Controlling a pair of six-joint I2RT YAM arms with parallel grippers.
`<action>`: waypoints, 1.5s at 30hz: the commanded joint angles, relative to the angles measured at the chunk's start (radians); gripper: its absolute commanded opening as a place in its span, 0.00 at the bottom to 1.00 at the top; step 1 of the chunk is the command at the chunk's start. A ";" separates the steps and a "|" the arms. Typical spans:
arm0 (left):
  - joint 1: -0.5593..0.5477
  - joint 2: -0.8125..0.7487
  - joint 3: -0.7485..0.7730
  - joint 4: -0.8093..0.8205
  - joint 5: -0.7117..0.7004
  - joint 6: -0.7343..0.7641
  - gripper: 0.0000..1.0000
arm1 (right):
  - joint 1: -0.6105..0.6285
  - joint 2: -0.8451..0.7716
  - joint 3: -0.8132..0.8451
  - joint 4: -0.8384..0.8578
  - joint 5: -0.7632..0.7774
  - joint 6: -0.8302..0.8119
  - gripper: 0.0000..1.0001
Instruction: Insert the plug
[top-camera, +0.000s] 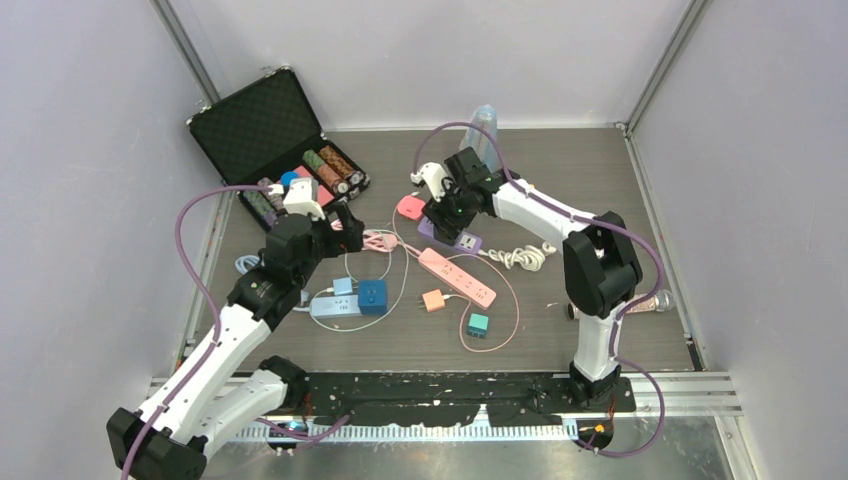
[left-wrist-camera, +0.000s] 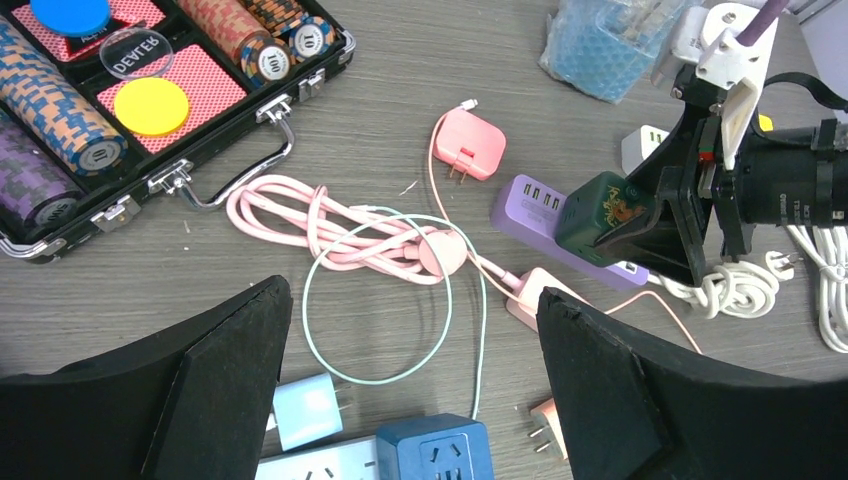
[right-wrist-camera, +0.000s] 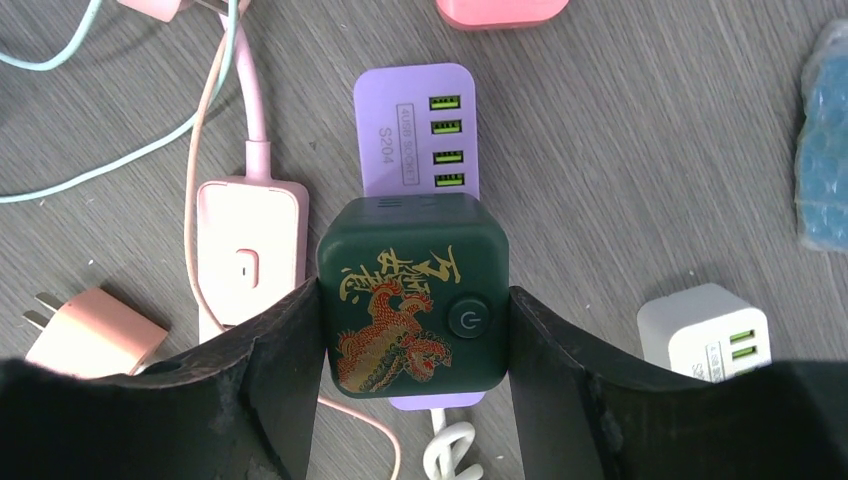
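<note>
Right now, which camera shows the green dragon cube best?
The right wrist view: the green cube fills the middle, gold dragon and power button facing the camera, between the fingers. The left wrist view shows it smaller, from the side, over the purple power strip. In the top view the arm mostly hides it.

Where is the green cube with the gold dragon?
In the right wrist view, the green cube sits mid-frame between the jaws of the right gripper, over the purple power strip, with the pink power strip on its left.
</note>
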 joint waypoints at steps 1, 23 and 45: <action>0.008 -0.013 -0.007 0.013 0.016 -0.023 0.91 | 0.014 0.021 -0.158 0.063 0.140 0.121 0.06; 0.017 -0.022 -0.007 0.015 0.038 -0.053 0.91 | 0.107 0.126 -0.351 0.138 0.418 0.547 0.06; 0.022 -0.039 -0.012 0.010 0.050 -0.068 0.91 | 0.148 0.303 -0.225 -0.065 0.493 0.660 0.06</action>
